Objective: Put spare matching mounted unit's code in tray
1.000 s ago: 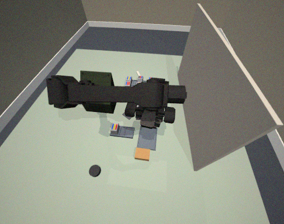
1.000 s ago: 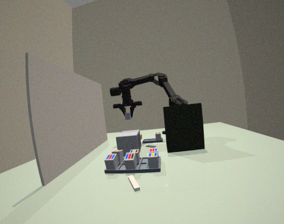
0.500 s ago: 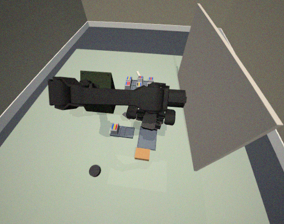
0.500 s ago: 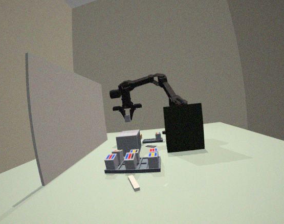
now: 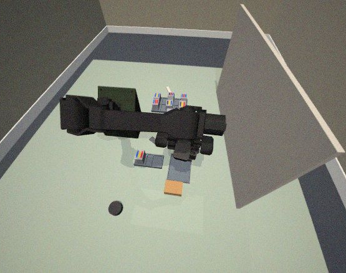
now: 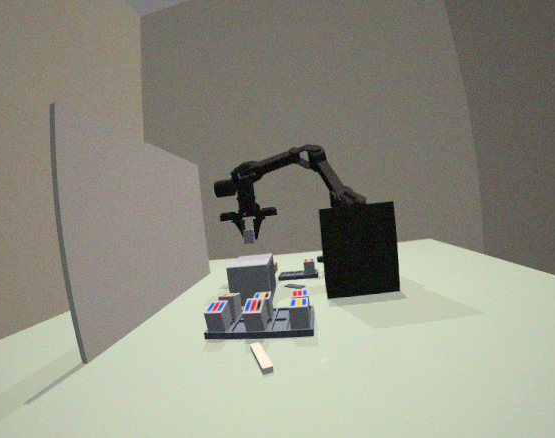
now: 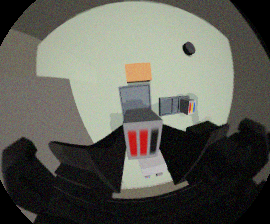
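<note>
The end effector (image 6: pixel 248 226) hangs in the air near the centre of the exterior view, closed on a small grey spare (image 6: pixel 249 236) whose label shows red stripes in the wrist view. Directly below it stands the grey mounted unit (image 6: pixel 250 278). Lower in that frame, the rack (image 6: pixel 259 331) on the bench (image 6: pixel 435 350) carries more striped spares.

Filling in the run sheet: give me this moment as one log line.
gripper: shut on spare block | block's stripes: red, red, dark | position: in the air above grey unit | not released
</note>
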### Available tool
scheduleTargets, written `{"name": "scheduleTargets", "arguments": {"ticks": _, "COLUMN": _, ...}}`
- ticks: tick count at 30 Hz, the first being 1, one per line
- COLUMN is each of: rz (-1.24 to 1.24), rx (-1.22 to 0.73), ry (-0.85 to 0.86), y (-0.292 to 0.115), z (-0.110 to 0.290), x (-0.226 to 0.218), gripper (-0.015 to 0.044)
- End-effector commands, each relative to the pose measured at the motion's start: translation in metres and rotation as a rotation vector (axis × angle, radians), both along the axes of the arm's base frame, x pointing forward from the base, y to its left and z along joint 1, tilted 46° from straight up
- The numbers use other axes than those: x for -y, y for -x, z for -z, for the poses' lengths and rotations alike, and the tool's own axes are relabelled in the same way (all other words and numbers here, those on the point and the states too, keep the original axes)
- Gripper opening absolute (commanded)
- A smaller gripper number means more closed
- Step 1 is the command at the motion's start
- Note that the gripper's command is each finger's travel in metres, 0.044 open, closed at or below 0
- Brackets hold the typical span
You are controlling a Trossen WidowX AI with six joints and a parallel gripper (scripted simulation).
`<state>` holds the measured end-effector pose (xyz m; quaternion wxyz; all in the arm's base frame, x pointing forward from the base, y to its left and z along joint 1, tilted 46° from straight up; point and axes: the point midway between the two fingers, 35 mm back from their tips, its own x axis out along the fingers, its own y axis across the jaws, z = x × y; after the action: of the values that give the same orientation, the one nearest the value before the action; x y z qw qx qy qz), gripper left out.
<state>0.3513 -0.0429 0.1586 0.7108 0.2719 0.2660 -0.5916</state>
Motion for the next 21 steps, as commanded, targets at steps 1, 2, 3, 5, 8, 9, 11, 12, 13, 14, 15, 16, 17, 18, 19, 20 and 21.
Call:
{"name": "scheduleTargets", "arguments": {"ticks": 1, "rz": -0.004, "rx": -0.005, "ry": -0.003, "y": -0.001, "z": 0.004, "x": 0.001, "gripper": 0.0}}
{"name": "scheduleTargets", "arguments": {"ticks": 2, "rz": -0.004, "rx": -0.005, "ry": -0.003, "y": -0.001, "z": 0.004, "x": 0.002, "gripper": 0.0}}
{"name": "scheduleTargets", "arguments": {"ticks": 3, "rz": -0.004, "rx": -0.005, "ry": -0.003, "y": -0.001, "z": 0.005, "x": 0.003, "gripper": 0.0}}
{"name": "scheduleTargets", "arguments": {"ticks": 5, "rz": -0.004, "rx": -0.005, "ry": -0.004, "y": -0.002, "z": 0.007, "x": 0.004, "gripper": 0.0}}
{"name": "scheduleTargets", "arguments": {"ticks": 8, "rz": -0.004, "rx": -0.005, "ry": -0.004, "y": -0.003, "z": 0.009, "x": 0.006, "gripper": 0.0}}
{"name": "scheduleTargets", "arguments": {"ticks": 9, "rz": -0.004, "rx": -0.005, "ry": -0.004, "y": -0.003, "z": 0.01, "x": 0.007, "gripper": 0.0}}
{"name": "scheduleTargets", "arguments": {"ticks": 11, "rz": -0.004, "rx": -0.005, "ry": -0.004, "y": -0.004, "z": 0.011, "x": 0.008, "gripper": 0.0}}
{"name": "scheduleTargets", "arguments": {"ticks": 12, "rz": -0.004, "rx": -0.005, "ry": -0.004, "y": -0.004, "z": 0.012, "x": 0.009, "gripper": 0.0}}
{"name": "scheduleTargets", "arguments": {"ticks": 13, "rz": -0.004, "rx": -0.005, "ry": -0.004, "y": -0.004, "z": 0.012, "x": 0.01, "gripper": 0.0}}
{"name": "scheduleTargets", "arguments": {"ticks": 14, "rz": -0.004, "rx": -0.005, "ry": -0.004, "y": -0.004, "z": 0.013, "x": 0.01, "gripper": 0.0}}
{"name": "scheduleTargets", "arguments": {"ticks": 15, "rz": -0.004, "rx": -0.005, "ry": -0.005, "y": -0.005, "z": 0.014, "x": 0.011, "gripper": 0.0}}
{"name": "scheduleTargets", "arguments": {"ticks": 16, "rz": -0.004, "rx": -0.005, "ry": -0.005, "y": -0.005, "z": 0.015, "x": 0.012, "gripper": 0.0}}
{"name": "scheduleTargets", "arguments": {"ticks": 17, "rz": -0.004, "rx": -0.005, "ry": -0.005, "y": -0.005, "z": 0.015, "x": 0.012, "gripper": 0.0}}
{"name": "scheduleTargets", "arguments": {"ticks": 18, "rz": -0.004, "rx": -0.005, "ry": -0.005, "y": -0.005, "z": 0.016, "x": 0.013, "gripper": 0.0}}
{"name": "scheduleTargets", "arguments": {"ticks": 19, "rz": -0.004, "rx": -0.005, "ry": -0.005, "y": -0.006, "z": 0.017, "x": 0.014, "gripper": 0.0}}
{"name": "scheduleTargets", "arguments": {"ticks": 20, "rz": -0.004, "rx": -0.005, "ry": -0.005, "y": -0.006, "z": 0.017, "x": 0.014, "gripper": 0.0}}
{"name": "scheduleTargets", "arguments": {"ticks": 21, "rz": -0.004, "rx": -0.005, "ry": -0.005, "y": -0.006, "z": 0.018, "x": 0.015, "gripper": 0.0}}
